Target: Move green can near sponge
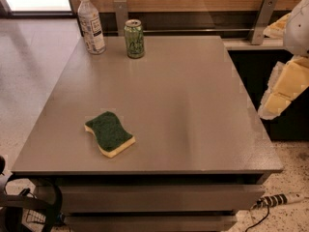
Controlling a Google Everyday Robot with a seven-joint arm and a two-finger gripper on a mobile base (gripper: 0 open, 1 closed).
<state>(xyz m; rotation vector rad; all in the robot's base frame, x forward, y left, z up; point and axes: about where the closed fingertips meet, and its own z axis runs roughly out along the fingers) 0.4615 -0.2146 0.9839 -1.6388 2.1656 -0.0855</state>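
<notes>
The green can (pixel 134 38) stands upright at the far edge of the grey table (pixel 193 110), left of the middle. The sponge (pixel 109 133), dark green on top with a yellow base, lies flat near the front left of the table, well apart from the can. My gripper (pixel 284 87) shows as a pale yellow and white shape at the right edge of the view. It hangs beside the table's right edge, far from both the can and the sponge, and holds nothing that I can see.
A clear plastic bottle (pixel 91 24) with a white cap stands left of the can at the far left corner. A wooden wall with metal brackets (pixel 263 19) runs behind the table. A power strip (pixel 280 199) lies on the floor at the front right.
</notes>
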